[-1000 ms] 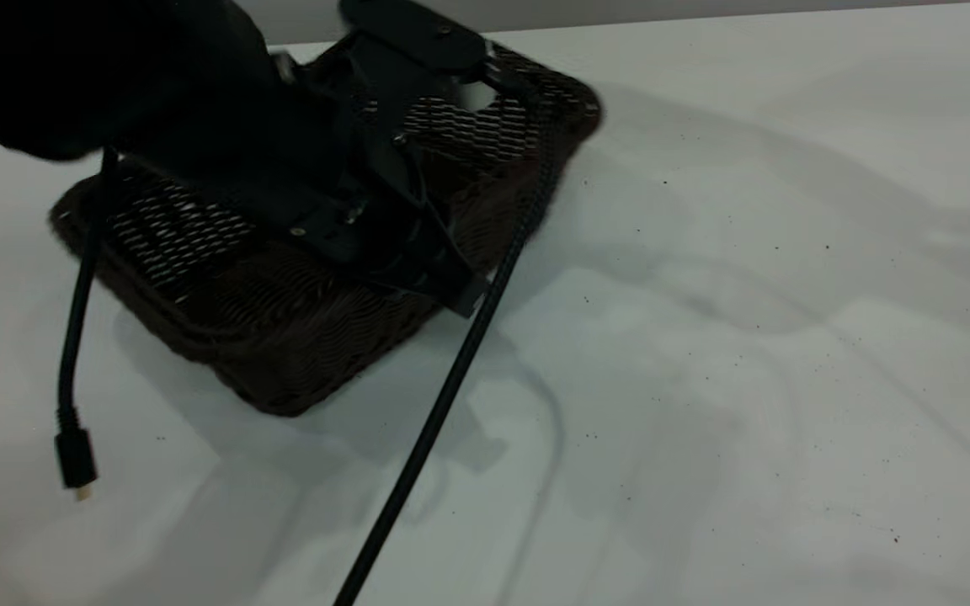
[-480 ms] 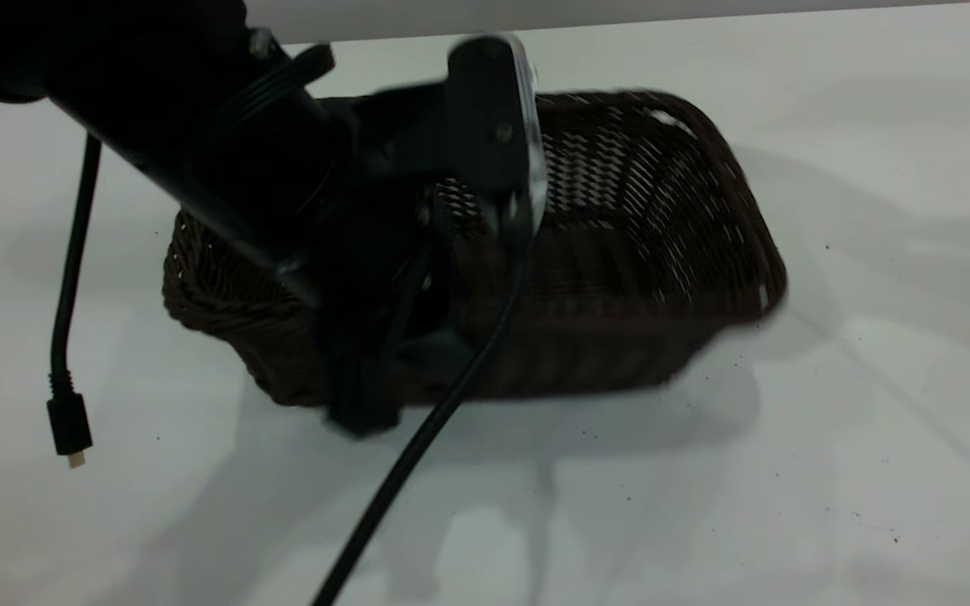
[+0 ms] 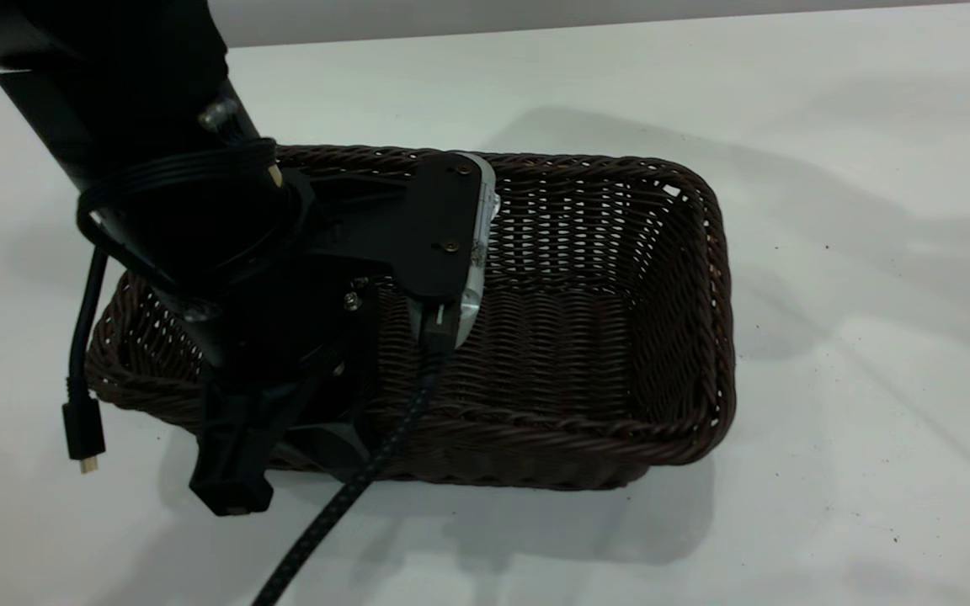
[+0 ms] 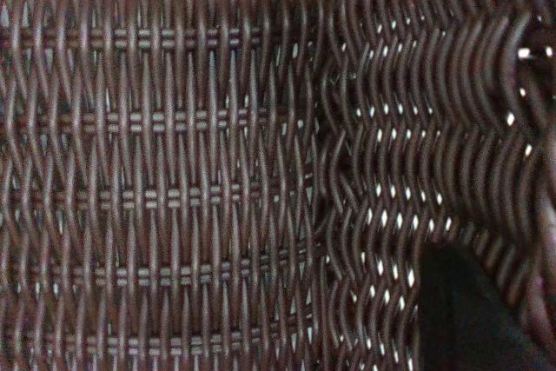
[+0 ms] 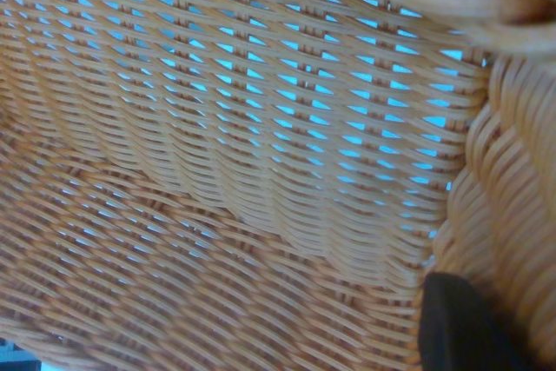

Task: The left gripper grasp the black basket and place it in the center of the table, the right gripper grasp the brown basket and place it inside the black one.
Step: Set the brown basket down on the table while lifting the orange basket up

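The dark brown-black rectangular woven wicker basket [image 3: 569, 337] sits flat on the plain white desk [image 3: 855, 353], near the middle of the exterior view. The black left gripper [image 3: 283, 421] clamps the basket's near long wall at its seven o'clock end. The right gripper's own camera is filled by orange-tan rectangular wicker basket [image 5: 243, 171] weave; I cannot tell that gripper's state.

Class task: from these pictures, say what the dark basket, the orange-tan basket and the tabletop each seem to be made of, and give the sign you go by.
Dark brown-black rectangular woven basket: wicker or plastic rattan, slightly glossy; round strands, braided rim, light through the gaps.
Orange-tan woven basket: the same kind of weave, smooth and faintly shiny; natural or synthetic cannot be told.
White flat tabletop: smooth, matt, probably laminate or painted board; it shows soft shadows and small dark specks.
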You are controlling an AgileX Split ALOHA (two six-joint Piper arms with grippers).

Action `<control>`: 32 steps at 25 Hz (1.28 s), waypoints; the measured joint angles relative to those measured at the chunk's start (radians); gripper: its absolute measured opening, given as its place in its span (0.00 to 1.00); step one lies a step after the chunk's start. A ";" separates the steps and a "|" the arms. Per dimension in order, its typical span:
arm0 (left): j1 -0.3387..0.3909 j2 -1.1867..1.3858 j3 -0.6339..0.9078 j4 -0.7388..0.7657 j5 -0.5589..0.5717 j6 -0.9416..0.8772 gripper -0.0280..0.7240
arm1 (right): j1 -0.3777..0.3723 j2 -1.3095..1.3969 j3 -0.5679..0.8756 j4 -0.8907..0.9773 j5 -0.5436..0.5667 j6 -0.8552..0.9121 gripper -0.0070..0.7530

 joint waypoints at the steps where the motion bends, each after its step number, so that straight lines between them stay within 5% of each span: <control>1: 0.000 0.000 0.000 -0.001 -0.001 -0.008 0.18 | 0.000 0.000 0.000 0.000 0.000 0.000 0.15; 13: 0.000 0.000 0.000 -0.019 0.033 -0.012 0.19 | 0.000 0.000 0.000 0.002 0.000 0.000 0.15; 24: 0.000 -0.001 -0.003 -0.127 0.046 -0.067 0.75 | 0.000 0.000 0.000 0.006 0.024 0.004 0.15; 32: 0.000 -0.161 -0.009 -0.121 0.081 -0.067 0.80 | 0.000 0.001 -0.035 -0.001 0.020 0.032 0.15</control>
